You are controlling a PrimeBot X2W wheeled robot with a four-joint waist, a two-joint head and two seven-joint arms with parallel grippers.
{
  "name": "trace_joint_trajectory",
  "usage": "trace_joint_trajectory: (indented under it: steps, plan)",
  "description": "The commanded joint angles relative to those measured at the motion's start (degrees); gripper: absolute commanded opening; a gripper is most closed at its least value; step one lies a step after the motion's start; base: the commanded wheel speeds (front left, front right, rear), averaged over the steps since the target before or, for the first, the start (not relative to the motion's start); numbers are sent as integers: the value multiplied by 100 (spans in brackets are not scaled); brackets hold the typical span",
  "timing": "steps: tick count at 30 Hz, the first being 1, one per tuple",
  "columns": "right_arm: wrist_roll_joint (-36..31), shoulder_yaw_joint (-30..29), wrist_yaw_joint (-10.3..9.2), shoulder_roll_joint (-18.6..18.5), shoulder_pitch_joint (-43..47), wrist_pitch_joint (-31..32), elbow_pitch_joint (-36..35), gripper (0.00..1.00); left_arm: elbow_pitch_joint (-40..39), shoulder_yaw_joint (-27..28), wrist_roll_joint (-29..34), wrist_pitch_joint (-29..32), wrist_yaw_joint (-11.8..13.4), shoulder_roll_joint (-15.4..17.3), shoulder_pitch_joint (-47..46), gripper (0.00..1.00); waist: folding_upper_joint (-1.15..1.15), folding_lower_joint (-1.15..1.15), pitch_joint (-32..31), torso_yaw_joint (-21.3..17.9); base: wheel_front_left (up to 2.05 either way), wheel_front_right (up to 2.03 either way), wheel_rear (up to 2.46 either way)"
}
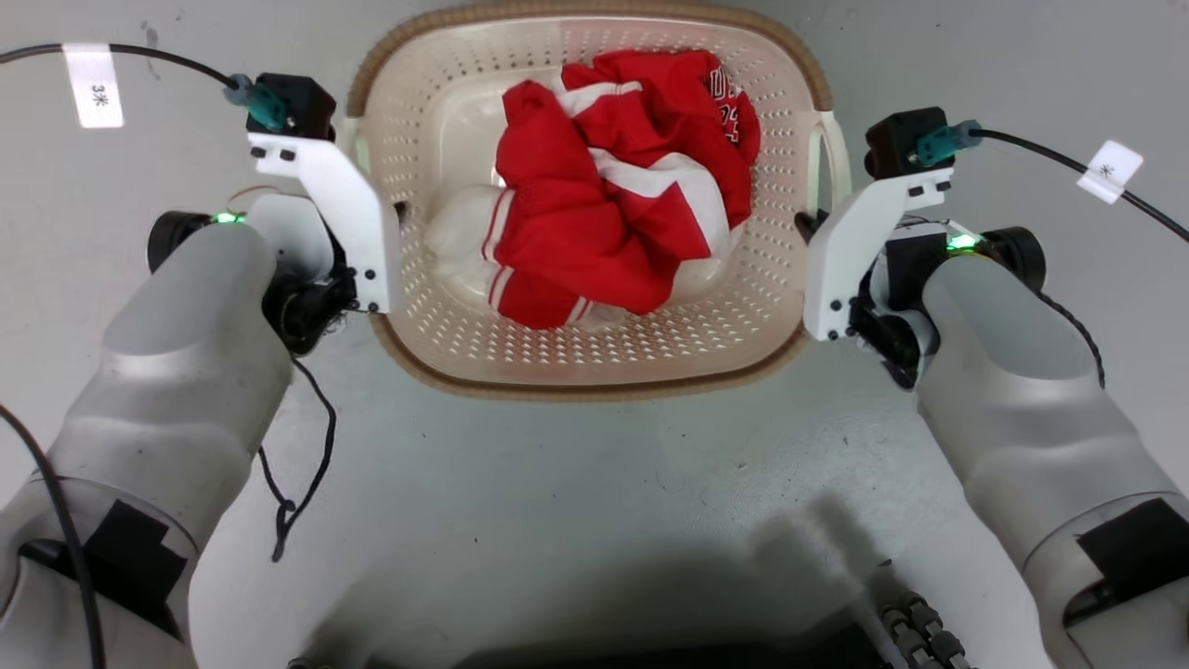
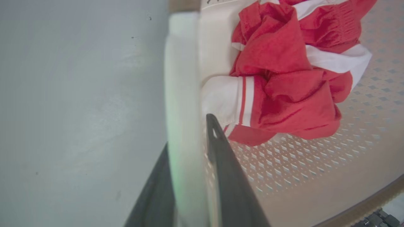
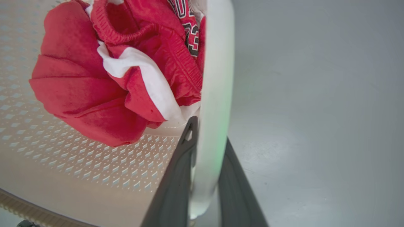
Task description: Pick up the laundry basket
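Note:
The laundry basket, cream with perforated walls and a brown woven-look rim, sits on the grey floor between my two arms. It holds crumpled red and white clothes. In the left wrist view my left gripper straddles the basket's white left handle, one dark finger on each side, pressed against it. My right gripper holds the white right handle the same way. In the head view the white wrist brackets hide all but the tips of both sets of fingers, and the right handle shows beside the right bracket.
Black cables with white tags trail over the floor at both sides, and one loose cable hangs by my left forearm. My own dark base fills the bottom edge. Grey floor surrounds the basket.

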Motion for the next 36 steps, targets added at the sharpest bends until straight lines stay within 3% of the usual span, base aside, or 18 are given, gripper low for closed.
trace_joint_trajectory:
  steps: [1, 9, 16, 22, 36]
  plan:
    - [61, 103, 13, 22, -98, -8, 22, 0, 3, -56, -69, 1, -5, -14, -86, 0, 0, -1, -17, 8, 0, 0, 0]
    - [418, 502, 14, 52, -98, 117, 80, 0, -29, -366, -408, 181, -12, -83, 3, 0, 0, -1, -257, 44, 0, 0, 0]
    - [828, 910, 36, 76, -55, 734, -28, 0, -63, -610, -795, 638, -32, -121, 158, 0, 0, -1, -765, 69, 0, 0, 0]
    - [1448, 1375, 42, 112, 212, 1699, -232, 0, -37, -836, -1181, 1113, -35, -184, 378, 0, 0, -1, -1622, 109, 0, 0, 0]
    - [2116, 1840, 44, 137, 526, 2486, -132, 0, 26, -1122, -1668, 1836, -37, -297, 737, 0, 0, -1, -2945, 216, 0, 0, 0]
